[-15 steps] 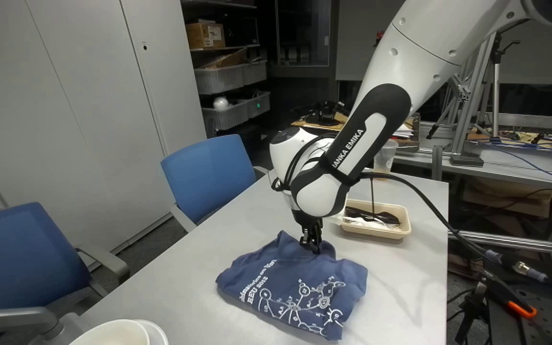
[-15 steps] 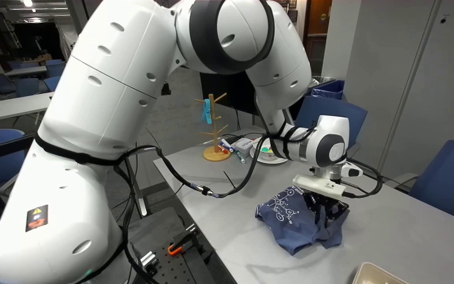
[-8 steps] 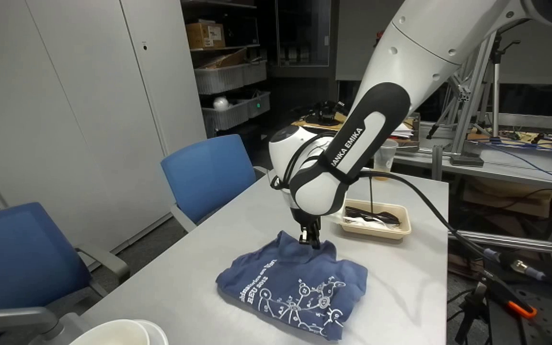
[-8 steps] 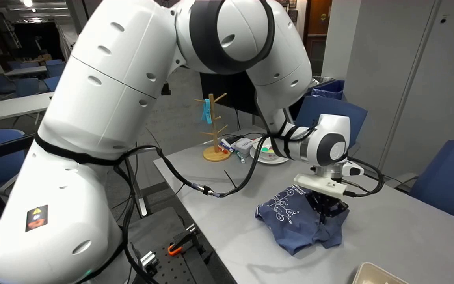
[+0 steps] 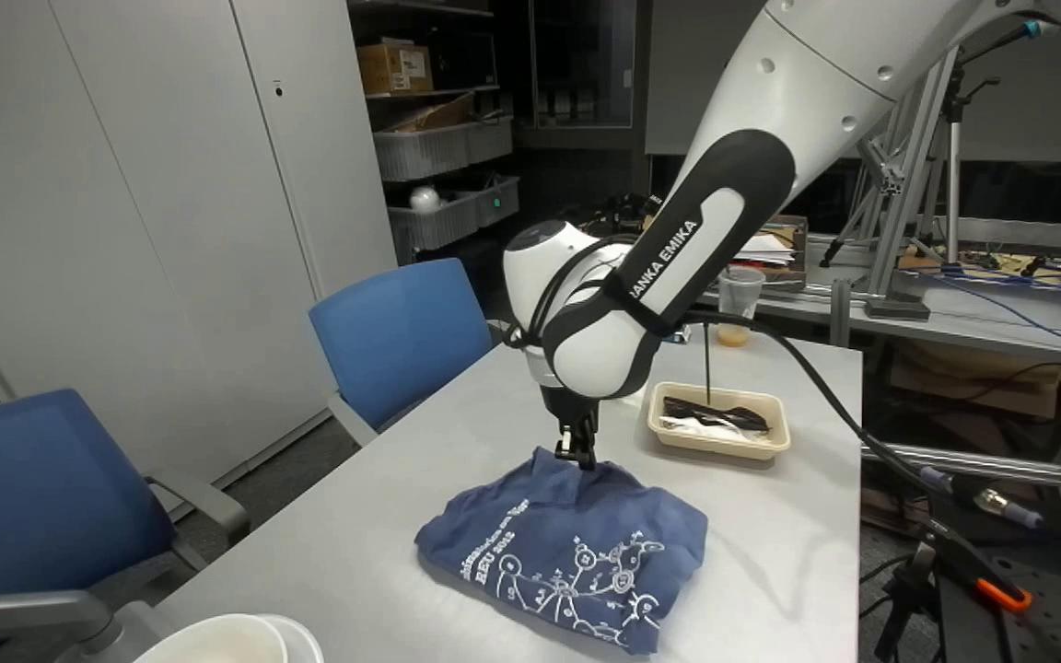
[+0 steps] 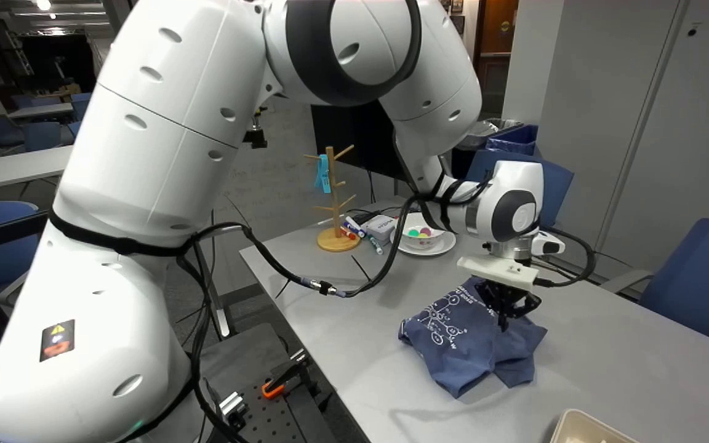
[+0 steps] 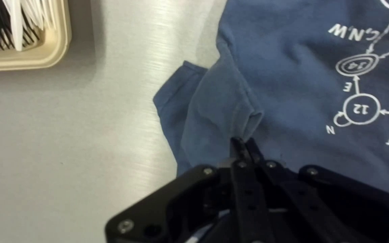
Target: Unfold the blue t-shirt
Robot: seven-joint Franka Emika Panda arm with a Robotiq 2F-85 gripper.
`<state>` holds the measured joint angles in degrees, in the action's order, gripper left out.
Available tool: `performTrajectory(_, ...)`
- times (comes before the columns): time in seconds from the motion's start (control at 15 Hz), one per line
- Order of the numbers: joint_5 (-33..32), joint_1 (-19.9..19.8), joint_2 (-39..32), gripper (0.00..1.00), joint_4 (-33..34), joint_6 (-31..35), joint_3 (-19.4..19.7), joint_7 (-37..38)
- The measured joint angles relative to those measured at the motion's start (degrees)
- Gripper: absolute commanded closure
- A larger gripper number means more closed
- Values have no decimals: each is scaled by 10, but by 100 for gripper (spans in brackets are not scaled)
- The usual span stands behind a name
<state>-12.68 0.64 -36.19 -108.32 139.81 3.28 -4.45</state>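
The blue t-shirt [image 5: 577,534] lies folded and somewhat crumpled on the table, with its white print facing up. It also shows in an exterior view [image 6: 453,351] and in the wrist view [image 7: 292,81]. My gripper [image 5: 578,463] is over the shirt's edge, on the side towards the tray. In the wrist view my gripper [image 7: 245,140] has its fingertips almost together, with a pinched fold of blue cloth running into them. The cloth by the fingertips is slightly raised. In an exterior view my gripper [image 6: 502,326] hides part of the shirt behind it.
A beige tray [image 5: 724,448] with black and white cutlery stands beyond the shirt; its corner shows in the wrist view [image 7: 65,30]. A white bowl on a plate is near the table's corner. A wooden stand [image 6: 333,209] and markers are farther off. Blue chairs [image 5: 402,331] flank the table.
My gripper has gone from open to shut on the cloth. The arm has then risen and shifted slightly, and the shirt's edge fold has moved with it.
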Motion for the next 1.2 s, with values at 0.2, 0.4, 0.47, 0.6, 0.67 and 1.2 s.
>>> performTrajectory(0.2,19,0,42,100,-12,0,-34,-21)
performTrajectory(0.4,47,0,92,100,-34,0,-76,-58)
performTrajectory(0.47,60,1,107,100,-41,0,-92,-73)
performTrajectory(0.6,86,3,129,100,-51,0,-123,-101)
performTrajectory(0.67,99,4,137,100,-55,0,-139,-114)
performTrajectory(1.2,170,49,160,100,-57,2,-235,-167)
